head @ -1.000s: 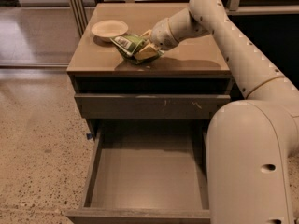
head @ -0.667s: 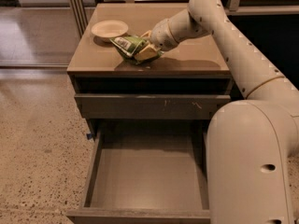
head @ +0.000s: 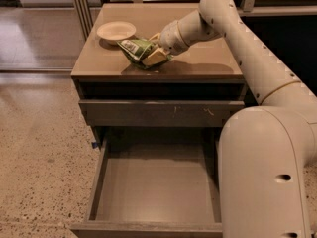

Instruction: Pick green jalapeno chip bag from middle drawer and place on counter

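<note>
The green jalapeno chip bag [head: 135,50] is crumpled, with a white printed panel facing left. It lies on the tan counter [head: 198,58] near its front edge. My gripper [head: 152,52] reaches in from the right and is opening at the bag's right end, low over the counter. The middle drawer [head: 156,187] is pulled out below, with a bare dark-grey floor.
A white bowl [head: 116,31] stands on the counter just left of and behind the bag. A shut grey drawer front with pale scratches [head: 163,113] sits above the open drawer. My arm's bulky white body [head: 262,177] fills the right side. Speckled floor lies left.
</note>
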Motion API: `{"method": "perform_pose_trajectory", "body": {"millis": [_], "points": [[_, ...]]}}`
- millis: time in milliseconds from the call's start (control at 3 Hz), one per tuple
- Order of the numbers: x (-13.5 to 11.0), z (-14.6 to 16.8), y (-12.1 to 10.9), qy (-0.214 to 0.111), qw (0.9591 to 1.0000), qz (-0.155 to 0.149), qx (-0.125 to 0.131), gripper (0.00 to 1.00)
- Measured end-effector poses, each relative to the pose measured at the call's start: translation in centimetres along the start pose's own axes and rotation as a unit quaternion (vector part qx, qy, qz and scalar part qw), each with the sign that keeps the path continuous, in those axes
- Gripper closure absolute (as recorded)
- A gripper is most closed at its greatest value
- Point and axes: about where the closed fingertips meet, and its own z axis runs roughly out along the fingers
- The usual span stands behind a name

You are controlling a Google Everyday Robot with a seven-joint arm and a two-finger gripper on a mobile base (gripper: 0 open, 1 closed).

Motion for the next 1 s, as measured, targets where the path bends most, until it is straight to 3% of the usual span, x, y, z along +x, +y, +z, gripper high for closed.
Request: {"method": "perform_pose_trajectory", "body": {"millis": [333, 667, 1000], "points": [[0.00, 0.01, 0.00, 0.000, 1.0000, 0.000, 0.000, 0.12], [0.00, 0.01, 0.00, 0.000, 1.0000, 0.000, 0.000, 0.00], [0.00, 0.01, 0.00, 0.000, 1.0000, 0.000, 0.000, 0.00]]}}
